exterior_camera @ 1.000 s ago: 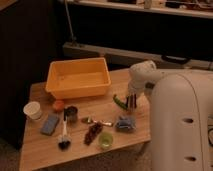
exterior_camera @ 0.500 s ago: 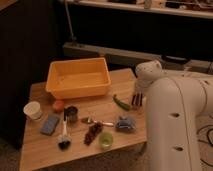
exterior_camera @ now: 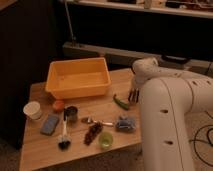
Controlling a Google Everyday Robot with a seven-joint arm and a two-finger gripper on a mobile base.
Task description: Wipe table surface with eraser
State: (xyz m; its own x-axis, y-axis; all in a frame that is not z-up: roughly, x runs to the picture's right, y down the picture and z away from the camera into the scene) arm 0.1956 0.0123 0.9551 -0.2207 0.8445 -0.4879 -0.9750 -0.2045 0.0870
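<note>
From my seat I see the gripper (exterior_camera: 133, 95) low over the right edge of the table surface (exterior_camera: 40, 152), just beside a green vegetable (exterior_camera: 120, 102), and I cannot tell whether it is open or closed. The table surface fills the middle of the view, with an orange bin (exterior_camera: 79, 77) at its back. In front of the bin lie a white cup (exterior_camera: 33, 110), a flat grey-blue block (exterior_camera: 50, 124), a brush (exterior_camera: 64, 137), a spoon (exterior_camera: 97, 121), a small green bowl (exterior_camera: 105, 140) and a blue bag (exterior_camera: 126, 124).
</note>
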